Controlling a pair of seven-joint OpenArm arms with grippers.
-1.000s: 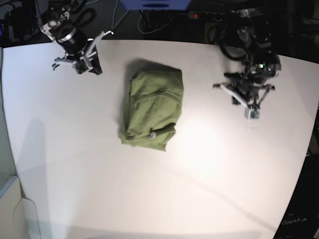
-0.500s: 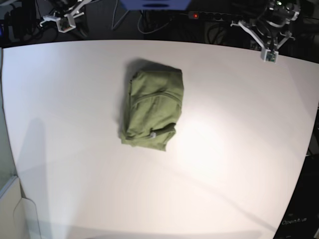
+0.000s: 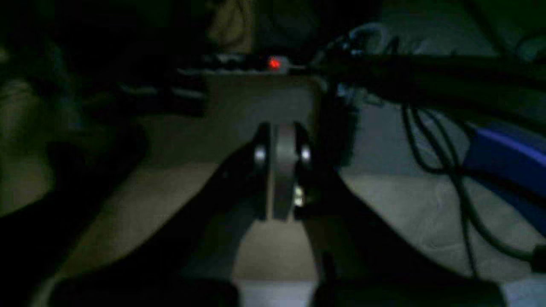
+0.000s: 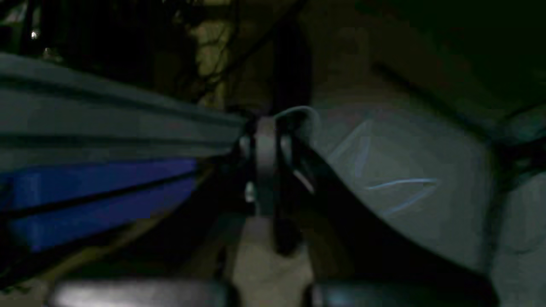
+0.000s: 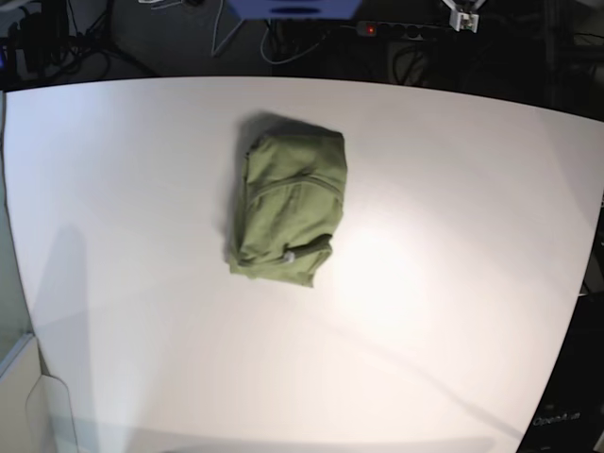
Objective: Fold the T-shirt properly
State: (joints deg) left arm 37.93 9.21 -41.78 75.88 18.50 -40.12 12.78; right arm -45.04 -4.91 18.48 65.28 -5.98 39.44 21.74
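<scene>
The olive-green T-shirt [image 5: 288,208] lies folded into a compact, wrinkled bundle on the white table [image 5: 453,302], left of centre, with a small white label [image 5: 291,256] at its near edge. Both arms are pulled back beyond the table's far edge. My left gripper [image 3: 281,145] is shut and empty over the dark floor; only its white tip [image 5: 462,17] shows in the base view. My right gripper [image 4: 266,140] is shut and empty, also off the table. Neither wrist view shows the T-shirt.
A power strip with a red light [image 5: 370,29] lies behind the far edge and also shows in the left wrist view [image 3: 273,64]. A blue box [image 5: 293,8] and cables [image 3: 443,149] are beside it. A pale panel [image 5: 14,311] borders the table's left side.
Both arms have drawn back from the table over its far edge and almost out of the base view. The T-shirt has not moved.
</scene>
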